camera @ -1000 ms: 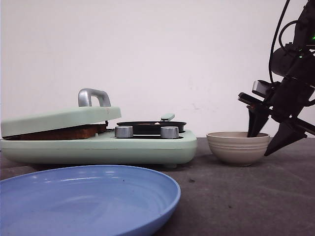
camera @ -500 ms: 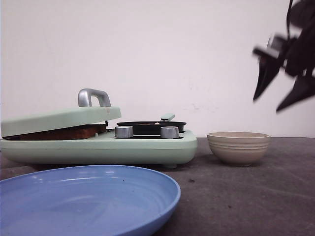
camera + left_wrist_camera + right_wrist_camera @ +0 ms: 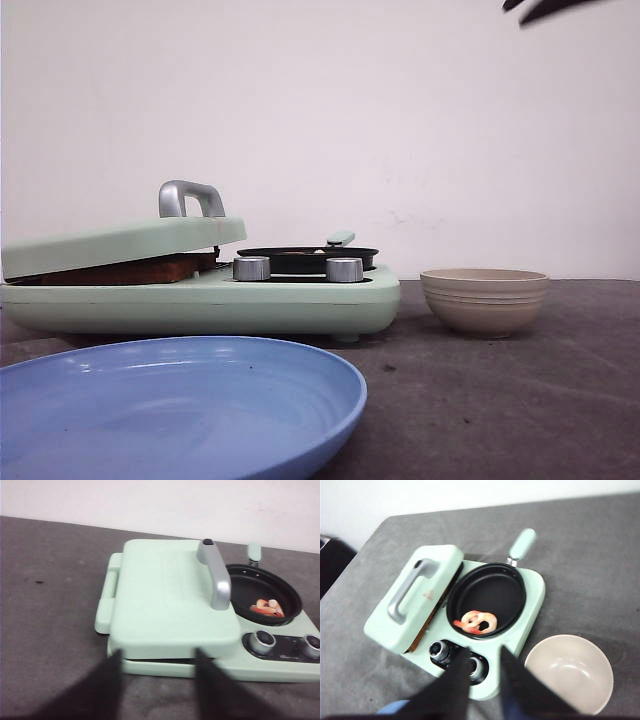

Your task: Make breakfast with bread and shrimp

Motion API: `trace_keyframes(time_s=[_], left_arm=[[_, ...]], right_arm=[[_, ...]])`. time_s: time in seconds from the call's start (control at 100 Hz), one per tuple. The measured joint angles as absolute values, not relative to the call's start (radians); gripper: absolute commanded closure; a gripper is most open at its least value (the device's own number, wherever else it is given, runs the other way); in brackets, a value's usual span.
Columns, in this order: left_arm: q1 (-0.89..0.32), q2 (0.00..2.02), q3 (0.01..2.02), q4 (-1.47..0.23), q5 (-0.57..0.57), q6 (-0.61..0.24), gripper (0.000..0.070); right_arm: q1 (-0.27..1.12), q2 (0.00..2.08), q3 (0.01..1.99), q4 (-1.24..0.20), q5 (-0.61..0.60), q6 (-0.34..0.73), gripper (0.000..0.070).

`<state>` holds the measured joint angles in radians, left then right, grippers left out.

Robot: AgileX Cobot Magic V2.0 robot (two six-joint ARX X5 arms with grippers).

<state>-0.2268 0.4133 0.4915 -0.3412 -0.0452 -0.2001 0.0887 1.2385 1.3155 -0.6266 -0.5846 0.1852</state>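
The bread [image 3: 130, 271] shows only as a brown crust edge under the shut mint-green lid [image 3: 120, 243] of the breakfast maker; that edge [image 3: 422, 632] also shows in the right wrist view. Pink shrimp [image 3: 476, 621] lie in the small black pan [image 3: 490, 587] on the maker's right half, and the shrimp [image 3: 267, 607] also show in the left wrist view. My right gripper [image 3: 484, 650] hangs open and empty high up to the right of the maker; only its tips [image 3: 540, 8] show in the front view. My left gripper [image 3: 158, 652] is open and empty, just in front of the lid's near edge.
A beige bowl [image 3: 485, 300] stands right of the maker, and the bowl [image 3: 569, 672] looks empty from above. A large blue plate [image 3: 180, 400] lies at the table's front left. The lid carries a silver handle [image 3: 216, 575]. Two silver knobs [image 3: 251, 268] sit before the pan.
My right gripper has risen from inside the beige bowl up to the top edge of the front view. Maker, bowl and plate have not moved.
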Motion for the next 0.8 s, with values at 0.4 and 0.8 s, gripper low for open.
trace_keyframes(time_s=[0.4, 0.8], left_arm=[[-0.232, 0.407, 0.492, -0.380, 0.033, -0.288, 0.0700], [-0.234, 0.170, 0.418, -0.309, -0.017, -0.351, 0.0700]], right_arm=[[0.231, 0.933, 1.132, -0.537, -0.385, 0.093, 0.0700], [0.287, 0.484, 0.506, -0.214, -0.306, 0.116, 0.0696]])
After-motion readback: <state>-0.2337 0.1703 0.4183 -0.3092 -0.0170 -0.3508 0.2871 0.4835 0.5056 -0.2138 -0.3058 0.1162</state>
